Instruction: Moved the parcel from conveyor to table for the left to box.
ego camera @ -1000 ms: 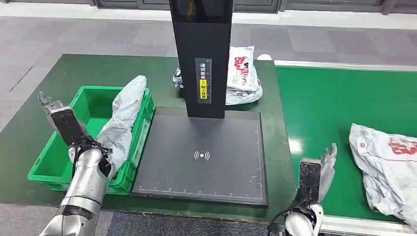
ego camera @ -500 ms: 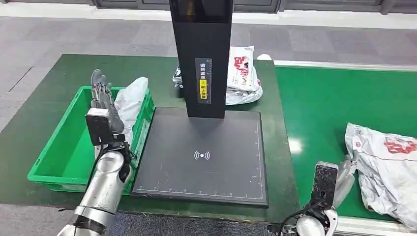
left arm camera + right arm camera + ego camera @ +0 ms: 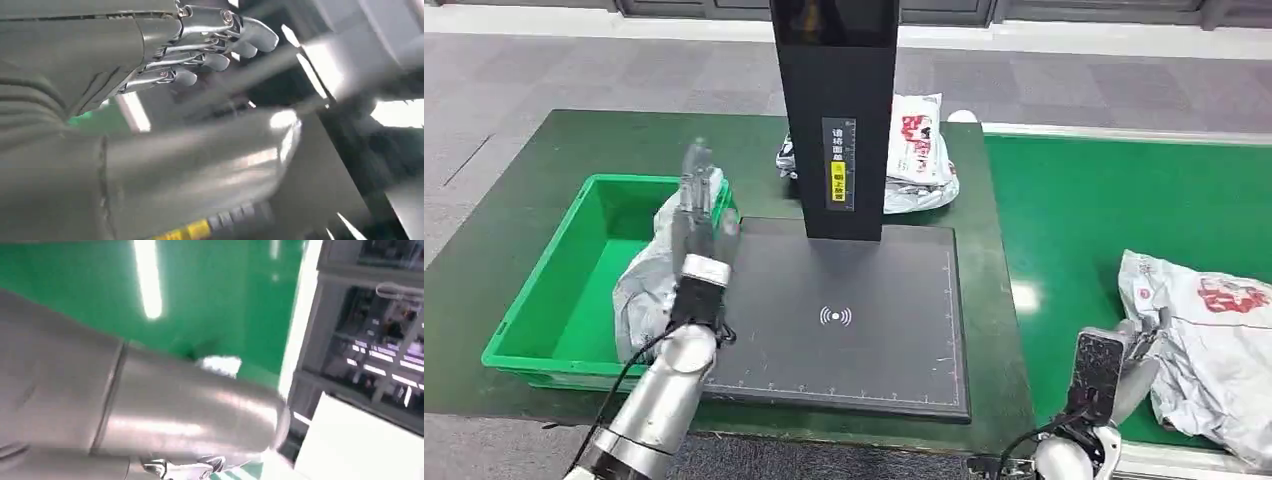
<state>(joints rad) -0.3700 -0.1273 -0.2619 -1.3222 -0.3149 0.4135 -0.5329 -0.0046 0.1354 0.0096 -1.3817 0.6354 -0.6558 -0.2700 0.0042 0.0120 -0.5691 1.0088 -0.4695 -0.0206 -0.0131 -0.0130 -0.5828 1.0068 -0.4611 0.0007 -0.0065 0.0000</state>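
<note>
The flat black scanning pad (image 3: 844, 310) is lying bare except at its left side, under the left hand and arm, on the dark green worktop (image 3: 544, 170), offering open room. The tall black upright column (image 3: 836, 110) is standing at the pad's far edge, blocking passage there. A grey plastic mailer bag (image 3: 646, 285) is lying inside the green plastic crate (image 3: 554, 290) along its right side, while the crate's left half is lying open. On the bright green conveyor belt (image 3: 1104, 200), a crumpled white-and-red parcel bag (image 3: 1214, 340) is crowding the right hand (image 3: 1129, 350), touching its fingers.

Bright, even overhead light; a glare patch on the conveyor (image 3: 1025, 297). The left hand (image 3: 698, 195) is motion-blurred, and both wrist views are smeared with streaked lamps.
</note>
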